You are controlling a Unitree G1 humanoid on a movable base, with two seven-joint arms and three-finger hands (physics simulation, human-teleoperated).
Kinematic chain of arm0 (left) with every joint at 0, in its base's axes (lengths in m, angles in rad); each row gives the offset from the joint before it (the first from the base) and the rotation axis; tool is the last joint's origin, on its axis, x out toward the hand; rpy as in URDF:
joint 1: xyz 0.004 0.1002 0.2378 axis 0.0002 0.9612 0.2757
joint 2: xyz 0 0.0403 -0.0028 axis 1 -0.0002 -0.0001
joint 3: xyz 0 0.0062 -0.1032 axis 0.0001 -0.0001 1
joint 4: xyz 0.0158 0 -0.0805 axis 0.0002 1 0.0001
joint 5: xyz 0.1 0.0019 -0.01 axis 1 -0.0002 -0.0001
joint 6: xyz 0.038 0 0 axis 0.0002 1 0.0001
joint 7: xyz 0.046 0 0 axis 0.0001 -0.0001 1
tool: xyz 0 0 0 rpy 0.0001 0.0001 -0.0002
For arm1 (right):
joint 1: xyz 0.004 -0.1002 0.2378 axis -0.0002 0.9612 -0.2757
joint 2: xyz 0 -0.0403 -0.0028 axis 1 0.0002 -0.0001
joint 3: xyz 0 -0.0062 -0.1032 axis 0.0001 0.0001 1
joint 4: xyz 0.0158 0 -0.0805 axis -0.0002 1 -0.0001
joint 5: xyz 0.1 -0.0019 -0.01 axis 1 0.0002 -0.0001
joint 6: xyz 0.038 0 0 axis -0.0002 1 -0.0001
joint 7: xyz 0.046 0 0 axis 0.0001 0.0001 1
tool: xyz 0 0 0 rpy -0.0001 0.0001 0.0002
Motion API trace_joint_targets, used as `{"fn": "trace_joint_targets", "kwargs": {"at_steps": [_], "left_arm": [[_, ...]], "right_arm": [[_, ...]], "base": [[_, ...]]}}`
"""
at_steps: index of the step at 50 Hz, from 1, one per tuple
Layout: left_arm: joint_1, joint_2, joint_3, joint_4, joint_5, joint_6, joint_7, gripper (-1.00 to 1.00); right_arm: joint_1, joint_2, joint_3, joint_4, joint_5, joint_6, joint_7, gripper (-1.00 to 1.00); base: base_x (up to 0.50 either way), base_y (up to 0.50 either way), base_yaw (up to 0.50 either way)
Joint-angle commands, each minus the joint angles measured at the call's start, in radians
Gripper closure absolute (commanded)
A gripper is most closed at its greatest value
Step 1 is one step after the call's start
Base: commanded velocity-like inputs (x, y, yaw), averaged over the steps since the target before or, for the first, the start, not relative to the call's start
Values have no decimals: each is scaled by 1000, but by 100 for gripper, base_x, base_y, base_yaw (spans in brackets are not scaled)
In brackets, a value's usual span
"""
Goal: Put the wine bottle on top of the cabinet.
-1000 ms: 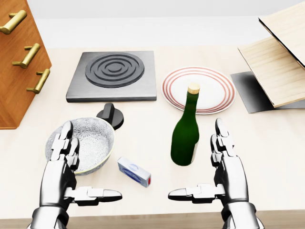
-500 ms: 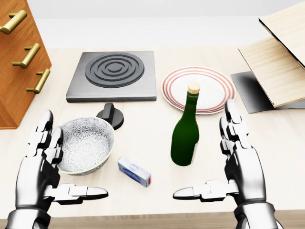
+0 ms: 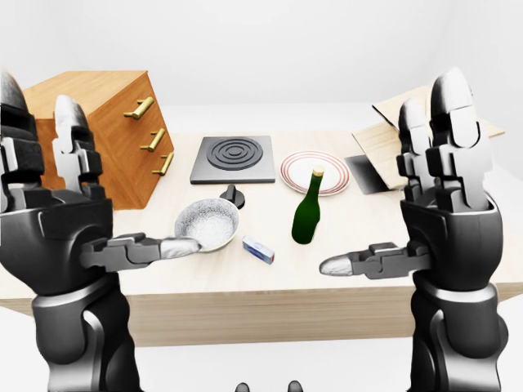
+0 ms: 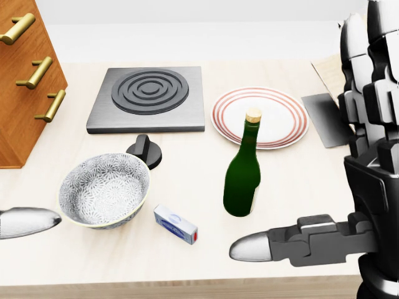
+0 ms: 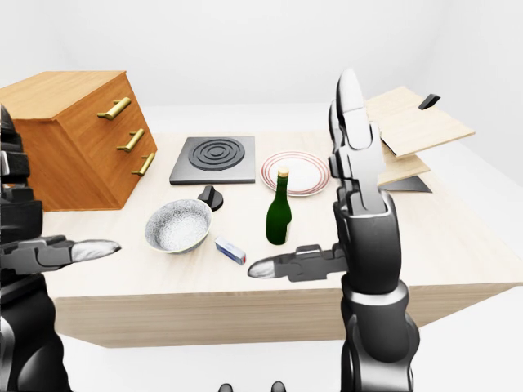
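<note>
Pale tabletop (image 4: 187, 261) fills my head view; the wine bottle (image 4: 243, 174) stands upright at centre, bare wood around it, label unreadable. In my left-eye view, my left hand (image 3: 61, 212) and right hand (image 3: 441, 212) are spread open, holding nothing; the cabinet (image 3: 98, 135) sits upper left.

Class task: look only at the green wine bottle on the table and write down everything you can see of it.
The dark green glass wine bottle stands upright on the pale wooden table. It has a wide body, a narrow neck and a tan cork-coloured top; a pale label edge shows low on its right side. In the head view it stands just below the red-ringed white plate, right of the patterned grey bowl. Nothing grips it: the right hand, open, is apart on its right.
</note>
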Motion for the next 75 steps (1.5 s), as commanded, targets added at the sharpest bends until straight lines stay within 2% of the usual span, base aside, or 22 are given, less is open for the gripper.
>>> {"fn": "trace_joint_targets", "kwargs": {"at_steps": [1,4,6,9,10,15,19,24,29,38,64,70,72,75], "left_arm": [[-161,95,143,-211,-179,0,94,-100],[-194,130,190,-234,-260,0,136,-100],[-225,164,245,-237,-363,0,179,-100],[-239,214,265,-233,-448,0,246,-100],[-239,227,269,-231,-475,0,266,-100],[-234,295,278,-213,-569,0,344,-100],[-236,339,287,-198,-630,0,392,-100],[-228,372,286,-199,-679,0,434,-100],[-228,389,285,-196,-702,0,454,-100],[-224,411,294,-190,-722,0,466,-100],[-214,430,310,-189,-743,0,473,-100],[-210,439,318,-191,-761,0,481,-100],[-205,439,318,-197,-762,0,483,-100],[-202,437,312,-197,-757,0,481,-100]], "right_arm": [[-137,0,-28,-162,-137,0,119,-100],[-170,55,-41,-162,-253,0,222,-100],[-208,111,-64,-162,-376,0,330,-100],[-261,211,-80,-162,-581,0,501,-100],[-271,238,-89,-162,-624,0,527,-100],[-313,301,-116,-162,-743,0,527,-100],[-346,313,-141,-162,-792,0,527,-100],[-365,315,-170,-162,-810,0,527,-100],[-367,331,-201,-162,-790,0,527,-100],[-352,318,-175,-162,-771,0,527,-100],[-373,329,-202,-162,-790,0,527,-100],[-359,359,-206,-162,-784,0,527,-100],[-331,357,-173,-162,-832,0,527,-100],[-341,363,-176,-162,-847,0,527,-100]], "base": [[0,0,0],[0,0,0],[0,0,0],[0,0,0],[0,0,0],[0,0,0],[0,0,0],[0,0,0],[14,0,0],[47,0,0],[49,0,0],[0,0,0],[0,46,0],[0,50,0]]}}
